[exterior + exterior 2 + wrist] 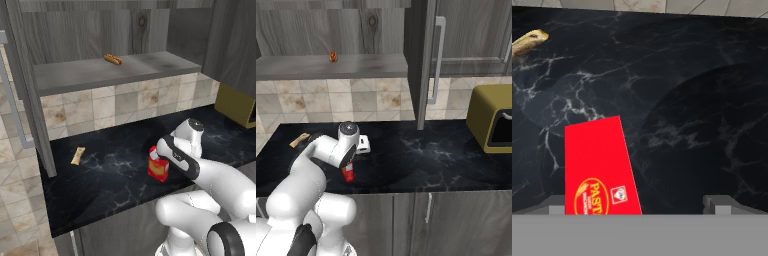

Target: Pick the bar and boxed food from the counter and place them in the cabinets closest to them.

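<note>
The end effector (640,205), jaws spread wide, hovers above the tall bright red carton (602,167) standing on the black marble counter (702,100). Sitting off-centre toward one finger, the carton could be tipped on closing.

The red carton (599,165) bore a yellow oval logo reading "PAST", cut off below; a small white mark beside it was illegible.

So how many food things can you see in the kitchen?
3. The red boxed food stands on the black counter by the gripper. A tan stick lies further left. A hot-dog bun sits on the cabinet shelf. More may be hidden.
</note>
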Robot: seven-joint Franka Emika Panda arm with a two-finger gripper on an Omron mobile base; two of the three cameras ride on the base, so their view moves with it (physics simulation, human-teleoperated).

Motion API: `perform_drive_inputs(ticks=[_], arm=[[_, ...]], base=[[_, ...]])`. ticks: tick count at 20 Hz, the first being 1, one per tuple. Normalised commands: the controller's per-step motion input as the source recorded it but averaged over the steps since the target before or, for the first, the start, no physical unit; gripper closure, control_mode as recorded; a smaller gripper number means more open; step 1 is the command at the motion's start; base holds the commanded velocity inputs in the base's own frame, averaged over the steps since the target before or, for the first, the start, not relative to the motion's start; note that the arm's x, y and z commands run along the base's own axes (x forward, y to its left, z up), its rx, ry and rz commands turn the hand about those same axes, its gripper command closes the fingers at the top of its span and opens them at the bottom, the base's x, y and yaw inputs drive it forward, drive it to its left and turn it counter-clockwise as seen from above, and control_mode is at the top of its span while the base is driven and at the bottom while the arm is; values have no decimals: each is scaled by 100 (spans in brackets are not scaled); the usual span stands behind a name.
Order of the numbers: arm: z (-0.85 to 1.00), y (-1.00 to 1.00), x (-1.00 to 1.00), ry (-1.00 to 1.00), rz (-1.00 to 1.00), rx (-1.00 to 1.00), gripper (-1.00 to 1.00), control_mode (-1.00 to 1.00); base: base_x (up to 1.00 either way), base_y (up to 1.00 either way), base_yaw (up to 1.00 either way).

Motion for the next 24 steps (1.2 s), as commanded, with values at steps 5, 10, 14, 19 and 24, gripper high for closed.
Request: perform_drive_inputs(ticks=[5,10,14,19,24], arm=[[-33,2,9,4,6,-1,-100,-100],[-34,11,3,4,4,-3,100,-100],[-4,1,0,2,0,-1,100,-100],[6,0,-5,-4,0,0,100,-100],[38,2,-4,-9,0,0,100,-100]], base=[[0,0,0],[0,0,0],[0,0,0],[0,0,0],[0,0,0]])
